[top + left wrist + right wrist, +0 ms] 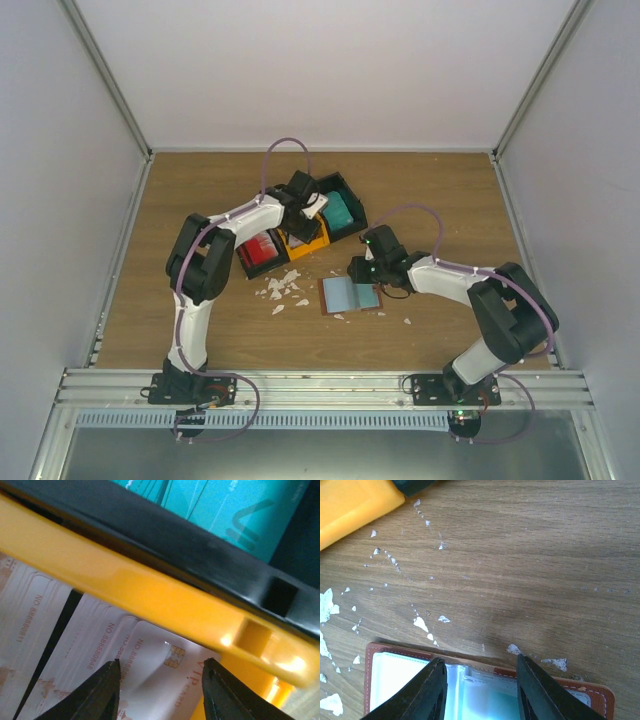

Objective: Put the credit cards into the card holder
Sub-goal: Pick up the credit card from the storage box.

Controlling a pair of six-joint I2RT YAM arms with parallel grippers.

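The card holder (350, 295), a reddish-brown wallet, lies open on the table with pale clear sleeves facing up. My right gripper (360, 272) hangs over its far edge (590, 692). This gripper (480, 660) is open, its fingers standing either side of a sleeve. My left gripper (305, 205) reaches into the orange bin (150, 595). There the gripper (162, 662) is partly open over a white credit card (160, 680) with a chip, lying atop several white cards. Teal cards (225, 505) fill the black bin beyond. Red cards (262, 248) sit in another black bin.
The three bins stand in a slanted row behind the wallet, the orange one (305, 240) in the middle. White scraps (282, 288) litter the wood left of the wallet and in front of the right gripper (420, 624). A corner of the orange bin (350, 505) shows there too.
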